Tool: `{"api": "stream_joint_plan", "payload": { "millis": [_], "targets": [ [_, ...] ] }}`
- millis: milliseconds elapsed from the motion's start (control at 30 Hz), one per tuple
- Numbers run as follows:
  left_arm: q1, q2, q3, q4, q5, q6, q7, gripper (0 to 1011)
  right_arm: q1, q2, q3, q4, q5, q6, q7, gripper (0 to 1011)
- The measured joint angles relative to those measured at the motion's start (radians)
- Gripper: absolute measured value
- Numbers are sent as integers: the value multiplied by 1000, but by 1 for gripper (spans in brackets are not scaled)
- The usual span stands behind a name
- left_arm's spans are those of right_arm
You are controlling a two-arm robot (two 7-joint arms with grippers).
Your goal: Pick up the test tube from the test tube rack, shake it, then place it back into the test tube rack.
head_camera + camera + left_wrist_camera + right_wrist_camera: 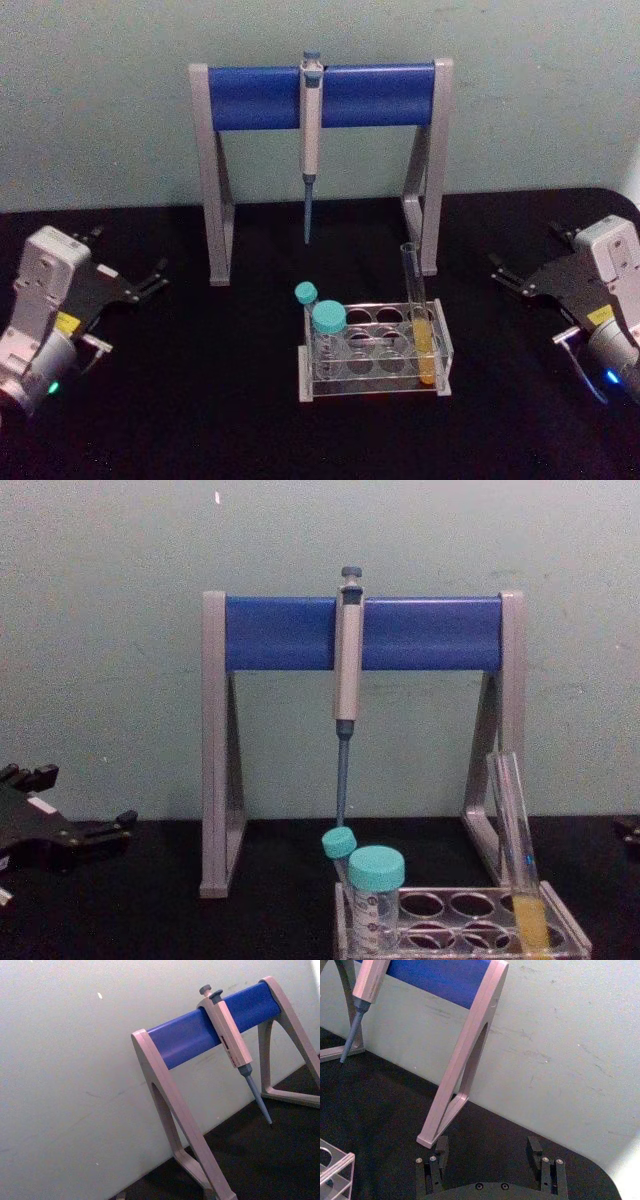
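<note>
I see the long clear glass test tube [418, 320], yellow-orange liquid inside, standing at the low clear plastic rack's [372, 388] right end. The left gripper [128, 252] and right gripper [526, 250] flank it, fingers spread.

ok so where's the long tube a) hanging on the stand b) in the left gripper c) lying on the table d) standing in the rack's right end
d: the tube stands in a right-end hole of the rack; left gripper and right gripper sit open, far to either side.
</note>
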Motion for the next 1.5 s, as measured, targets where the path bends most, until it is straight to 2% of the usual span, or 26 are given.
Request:
{"api": "stream_joint_plan", "payload": {
  "millis": [1433,1500],
  "targets": [
    [0,0,0,0,0,0,0,1001,0,0,0,0,0,0,0,1000],
    [0,0,0,0,0,0,0,1001,-4,-1,6,-5,-14,5,-9,1000]
  ]
}}
